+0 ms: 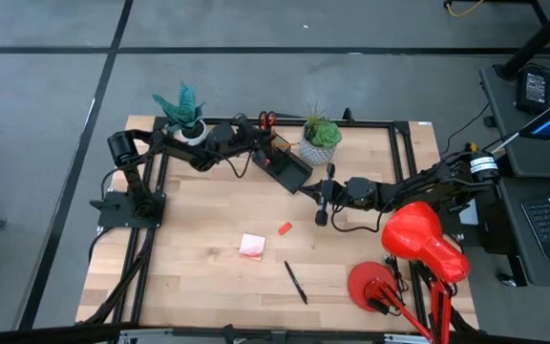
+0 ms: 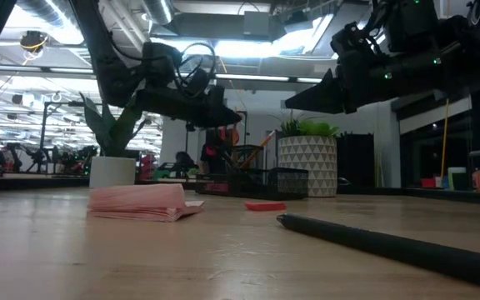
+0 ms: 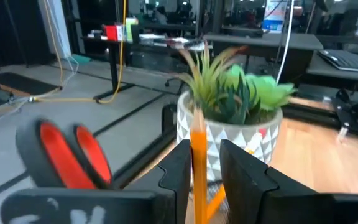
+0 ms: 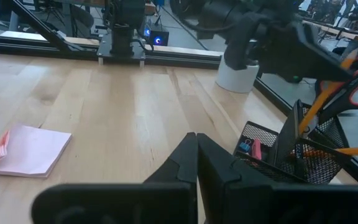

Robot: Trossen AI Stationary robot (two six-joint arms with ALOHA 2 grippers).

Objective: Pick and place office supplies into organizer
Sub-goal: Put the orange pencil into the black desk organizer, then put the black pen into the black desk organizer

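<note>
Left gripper (image 3: pixel 205 174) is part open around the pencil (image 3: pixel 198 163), hanging over the organizer (image 1: pixel 285 164) at upper centre of the high view, where the scissors (image 1: pixel 267 118) already stand. Right gripper (image 1: pixel 321 217) hovers closed and empty, centre frame. Left to go, I'd say: pad (image 1: pixel 252 247), eraser (image 1: pixel 285 228) and pen (image 1: pixel 296 283), all lying lower centre.

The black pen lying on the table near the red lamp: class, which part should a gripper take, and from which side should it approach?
Grip the black pen at mid-barrel, coming straight down from above. It lies flat on the bare wooden table, apart from the pink sticky-note pad and the small red eraser, so its middle is clear. Probably set the fingers across the thin barrel, since it lies at a slant.
</note>
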